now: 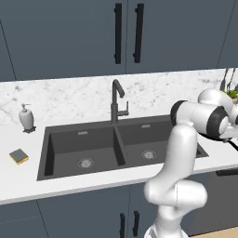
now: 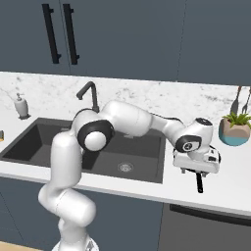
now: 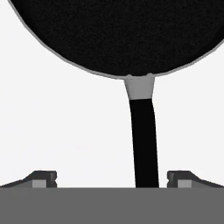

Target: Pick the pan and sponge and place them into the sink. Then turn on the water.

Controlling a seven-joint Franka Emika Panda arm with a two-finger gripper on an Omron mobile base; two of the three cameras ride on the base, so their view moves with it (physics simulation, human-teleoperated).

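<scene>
Straddling round matte black pan (image 3: 118,30), tool (image 3: 111,177) spread

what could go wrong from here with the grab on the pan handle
1. In the hand view the pan handle runs between the open jaws but nearer one fingertip, so closing may nudge it sideways.
2. Gripped far out on the handle, the wide pan could sag or twist when lifted.
3. The sink lies past the arm's own elbow in the right base view, so the carry may be awkward.
</scene>
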